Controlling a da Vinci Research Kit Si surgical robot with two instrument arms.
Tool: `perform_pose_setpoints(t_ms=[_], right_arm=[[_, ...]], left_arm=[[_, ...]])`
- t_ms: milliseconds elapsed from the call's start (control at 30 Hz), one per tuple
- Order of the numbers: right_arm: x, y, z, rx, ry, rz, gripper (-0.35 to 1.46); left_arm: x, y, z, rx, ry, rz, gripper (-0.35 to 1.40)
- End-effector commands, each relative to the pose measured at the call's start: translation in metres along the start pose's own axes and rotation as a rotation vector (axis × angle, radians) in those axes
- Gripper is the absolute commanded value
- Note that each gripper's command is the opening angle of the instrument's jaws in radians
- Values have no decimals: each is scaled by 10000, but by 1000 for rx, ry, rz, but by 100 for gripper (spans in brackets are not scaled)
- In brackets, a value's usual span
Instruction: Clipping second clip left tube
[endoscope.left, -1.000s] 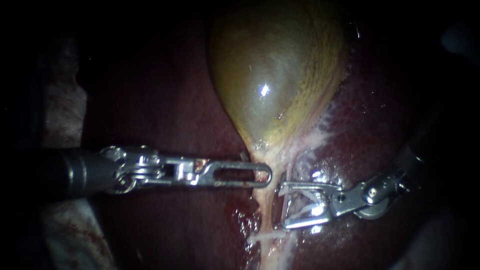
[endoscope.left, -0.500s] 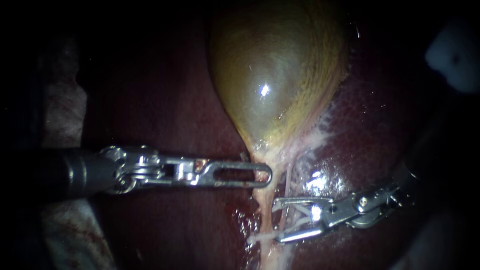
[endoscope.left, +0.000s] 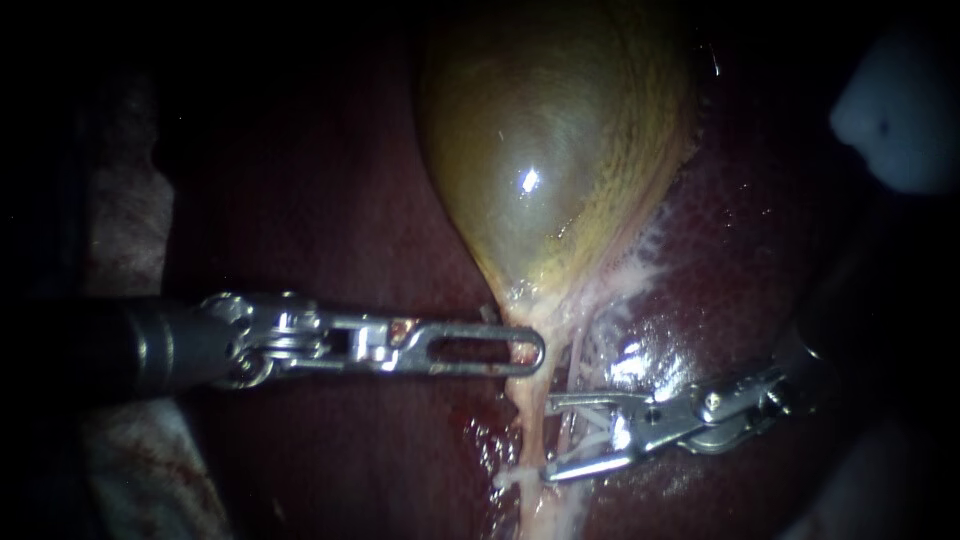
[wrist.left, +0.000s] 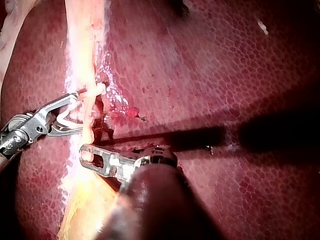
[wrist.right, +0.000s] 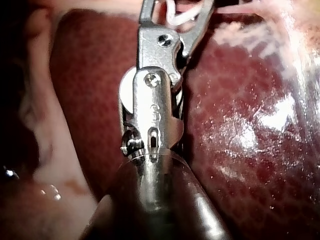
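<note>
The right instrument (endoscope.left: 552, 436) held a white clip (wrist.left: 64, 118) between its wide-set jaws, and their tips just reached the left tube (endoscope.left: 533, 425), a little short of the fitted clip (endoscope.left: 512, 474) across that tube. The left instrument (endoscope.left: 534, 352) pinched the gallbladder (endoscope.left: 550, 150) at its narrow neck, over the liver (endoscope.left: 330, 220)

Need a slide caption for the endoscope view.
Left instrument grips the tube under the gallbladder; right instrument holds an open white clip beside it, near a clip already on the tube.
</note>
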Motion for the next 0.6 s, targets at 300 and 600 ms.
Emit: perform_pose_setpoints(t_ms=[300, 600], right_arm=[[-7, -1, 16, 17, -1, 33, 51], [-10, -1, 26, 19, 1, 49, 49]], left_arm=[[0, 0, 0, 0, 0, 0, -35], [0, 0, 0, 0, 0, 0, -35]])
